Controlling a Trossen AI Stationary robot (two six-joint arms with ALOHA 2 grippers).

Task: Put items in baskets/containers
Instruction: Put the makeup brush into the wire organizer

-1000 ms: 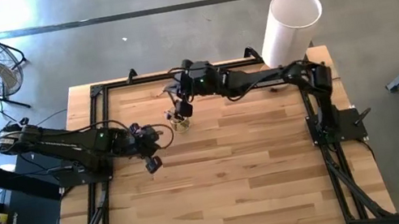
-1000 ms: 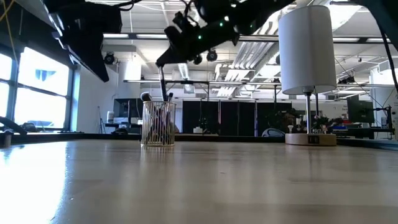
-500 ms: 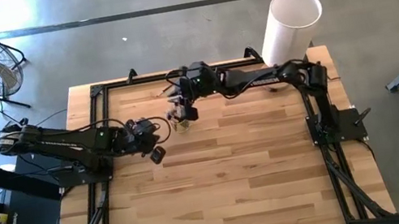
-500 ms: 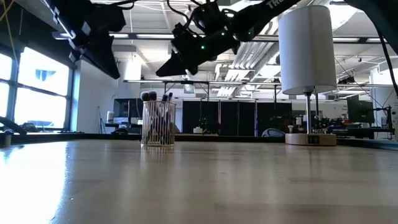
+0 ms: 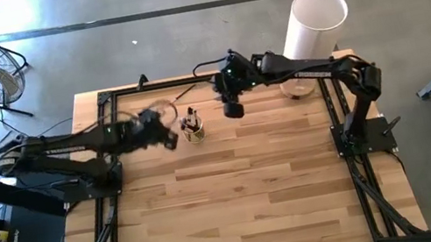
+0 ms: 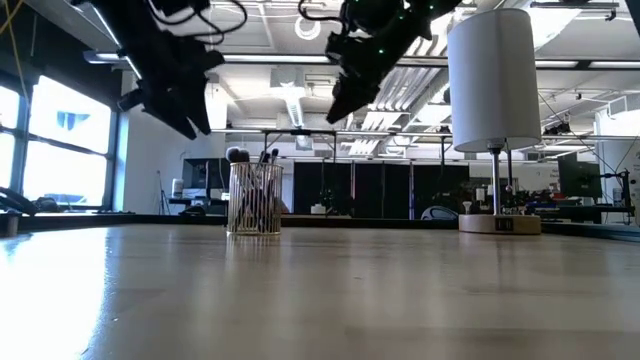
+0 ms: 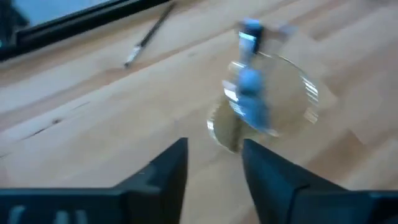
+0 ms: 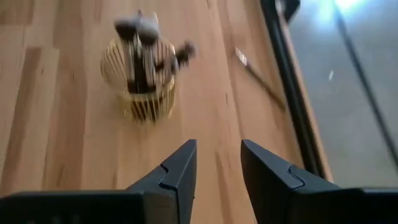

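The small clear cup (image 5: 192, 130) stands on the table toward its far edge, with several brushes (image 8: 142, 37) upright in it, heads up; it also shows in the low view (image 6: 255, 198). One thin stick (image 7: 148, 35) lies flat on the wood beyond the cup, near the black frame rail. My left gripper (image 5: 168, 139) hovers just left of the cup, open (image 7: 214, 163). My right gripper (image 5: 232, 109) hangs to the cup's right and above it, open (image 8: 218, 163), with nothing between its fingers.
A tall white cylinder (image 5: 313, 25) stands on a round base at the table's far right corner. A black frame rail (image 5: 147, 87) runs along the far edge. The wide wooden tabletop (image 5: 246, 196) stretches toward the near edge.
My right gripper has let go of a brush it held down into the cup, then drawn back toward the table's right edge. The brush now stands in the cup with the others. My left gripper has swung toward the far edge, up beside the cup.
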